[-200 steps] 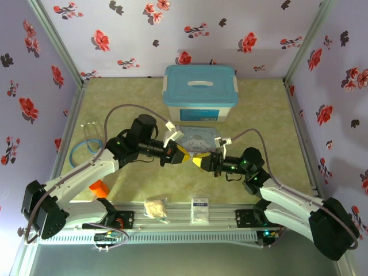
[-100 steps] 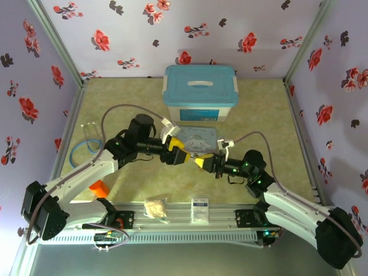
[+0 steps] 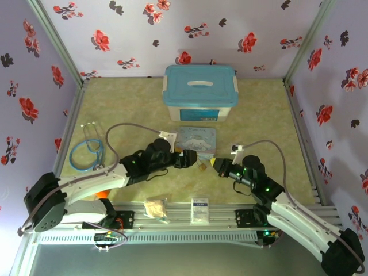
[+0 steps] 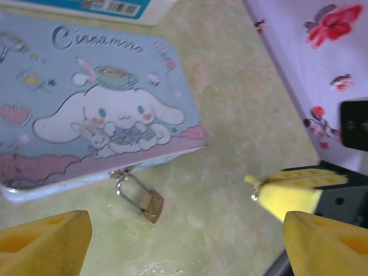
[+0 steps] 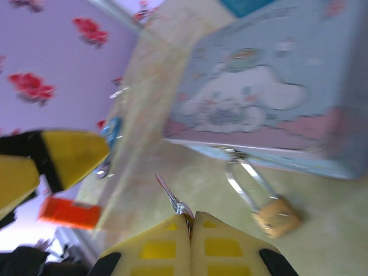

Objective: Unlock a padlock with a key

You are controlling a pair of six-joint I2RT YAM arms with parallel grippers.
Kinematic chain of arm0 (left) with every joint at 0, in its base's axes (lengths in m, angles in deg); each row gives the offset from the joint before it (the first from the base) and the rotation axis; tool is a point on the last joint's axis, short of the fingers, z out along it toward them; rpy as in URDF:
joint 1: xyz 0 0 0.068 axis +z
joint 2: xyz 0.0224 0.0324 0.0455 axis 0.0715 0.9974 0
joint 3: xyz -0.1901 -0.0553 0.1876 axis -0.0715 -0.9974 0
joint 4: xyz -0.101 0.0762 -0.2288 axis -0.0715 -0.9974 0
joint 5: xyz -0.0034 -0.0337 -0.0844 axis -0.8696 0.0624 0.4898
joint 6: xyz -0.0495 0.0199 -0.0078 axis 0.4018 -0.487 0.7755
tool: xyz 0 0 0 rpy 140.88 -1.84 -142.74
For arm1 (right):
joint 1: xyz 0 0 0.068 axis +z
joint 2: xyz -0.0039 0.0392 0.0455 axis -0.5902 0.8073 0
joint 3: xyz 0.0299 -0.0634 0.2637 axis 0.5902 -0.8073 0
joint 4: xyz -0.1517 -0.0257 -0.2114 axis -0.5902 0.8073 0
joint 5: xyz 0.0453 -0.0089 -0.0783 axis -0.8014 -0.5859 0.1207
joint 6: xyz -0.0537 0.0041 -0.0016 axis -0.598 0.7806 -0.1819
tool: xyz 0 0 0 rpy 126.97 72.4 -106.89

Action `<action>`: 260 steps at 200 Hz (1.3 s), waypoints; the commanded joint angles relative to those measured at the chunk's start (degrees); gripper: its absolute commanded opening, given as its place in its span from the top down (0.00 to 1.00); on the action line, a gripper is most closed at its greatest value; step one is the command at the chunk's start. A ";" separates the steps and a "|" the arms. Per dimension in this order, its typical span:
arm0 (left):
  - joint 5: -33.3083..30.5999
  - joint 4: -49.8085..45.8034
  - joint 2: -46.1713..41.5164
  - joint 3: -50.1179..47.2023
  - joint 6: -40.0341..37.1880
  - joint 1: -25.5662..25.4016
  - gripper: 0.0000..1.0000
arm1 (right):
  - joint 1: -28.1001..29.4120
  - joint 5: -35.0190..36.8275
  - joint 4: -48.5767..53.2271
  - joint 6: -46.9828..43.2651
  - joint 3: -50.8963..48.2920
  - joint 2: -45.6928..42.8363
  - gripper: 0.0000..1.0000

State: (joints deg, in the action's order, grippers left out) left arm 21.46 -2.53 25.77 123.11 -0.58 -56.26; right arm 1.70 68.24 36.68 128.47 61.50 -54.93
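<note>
Padlock (image 4: 152,206) hooked to tin (image 4: 86,115), near left claw (image 4: 184,253)

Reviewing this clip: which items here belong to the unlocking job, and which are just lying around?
Job: padlock; key, pinched in the right gripper; blue tin that the padlock hangs from.
Lying about: lidded storage box; stethoscope; crumpled bag; small white packet.

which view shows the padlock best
Left wrist: the padlock is sharp and unblocked, brass body on the table, shackle hooked at the tin's clasp. The right wrist view shows it too, but blurred. In the top view it is a tiny speck in front of the tin.
</note>
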 commanded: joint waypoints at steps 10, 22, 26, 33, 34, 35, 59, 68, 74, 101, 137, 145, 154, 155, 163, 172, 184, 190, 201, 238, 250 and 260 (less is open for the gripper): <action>-13.25 9.83 7.02 -2.60 12.04 -4.18 0.16 | 0.19 7.85 9.72 1.78 1.31 -1.60 1.00; -14.13 11.15 10.27 -2.21 14.38 -5.29 0.17 | 0.19 7.42 9.28 2.44 0.70 -1.68 1.00; -14.53 11.83 11.35 -2.09 15.07 -5.68 0.17 | 0.19 7.42 9.36 2.70 0.58 -1.73 1.00; -15.40 13.30 13.29 -2.14 16.17 -6.42 0.18 | 0.19 7.42 9.61 2.94 0.37 -2.01 1.00; -15.55 13.53 13.52 -2.13 16.30 -6.56 0.18 | 0.19 7.42 9.63 2.95 0.37 -2.07 1.00; -15.72 13.64 13.72 -2.13 16.50 -6.68 0.18 | 0.19 7.42 9.68 2.95 0.32 -2.10 1.00; -18.95 16.79 19.56 -1.40 20.20 -8.36 0.20 | 0.19 8.58 11.03 3.52 -0.72 -4.72 1.00; -19.05 17.41 21.23 -1.03 22.12 -8.43 0.24 | 0.19 8.89 11.42 3.78 -1.13 -6.15 1.00; -18.97 17.68 22.27 -0.63 22.92 -8.54 0.29 | 0.19 9.00 11.70 3.90 -1.51 -6.85 1.00; -21.83 11.80 24.56 1.90 29.58 -10.46 0.32 | 0.19 9.31 12.18 4.71 -2.68 -9.13 1.00; -22.30 15.89 31.21 1.89 35.82 -11.17 0.38 | 0.23 9.53 12.37 4.19 -2.93 -9.33 1.00; -22.21 15.67 32.39 2.84 35.28 -11.10 0.39 | 0.19 9.49 12.15 4.27 -3.11 -9.33 1.00; -22.23 14.42 33.37 4.31 34.26 -10.92 0.39 | 0.19 9.29 11.98 4.44 -3.15 -9.33 1.00; -22.31 14.35 33.40 4.47 34.05 -10.88 0.39 | 0.19 9.24 11.91 4.49 -3.20 -9.33 1.00; -22.71 14.55 34.12 5.34 32.61 -10.91 0.39 | 0.19 9.00 11.79 4.75 -3.29 -9.44 1.00; -23.33 15.12 35.01 6.23 30.82 -10.80 0.39 | 0.19 8.92 11.55 5.14 -3.49 -9.51 1.00; -23.37 13.27 36.43 8.02 30.54 -10.43 0.39 | 0.19 8.91 10.98 5.61 -3.98 -9.77 1.00; -23.05 13.56 37.18 8.53 30.07 -10.29 0.40 | 0.19 9.00 10.81 5.76 -4.27 -9.99 1.00; -23.01 14.21 38.64 9.27 29.70 -10.13 0.44 | 0.19 9.17 10.69 6.03 -4.52 -10.30 1.00; -21.15 16.01 42.76 11.07 28.63 -9.51 0.51 | 0.19 9.03 11.06 6.81 -5.00 -11.26 1.00; -20.69 16.48 43.63 11.52 27.96 -9.51 0.58 | 0.15 9.05 11.09 6.86 -5.24 -11.35 1.00; -20.18 17.06 44.22 11.58 27.74 -9.49 0.62 | 0.19 9.26 11.00 7.04 -5.51 -11.27 1.00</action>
State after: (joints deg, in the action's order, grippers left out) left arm -1.77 14.82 64.98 134.50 28.25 -66.40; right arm 1.72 76.48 48.77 134.48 57.21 -65.66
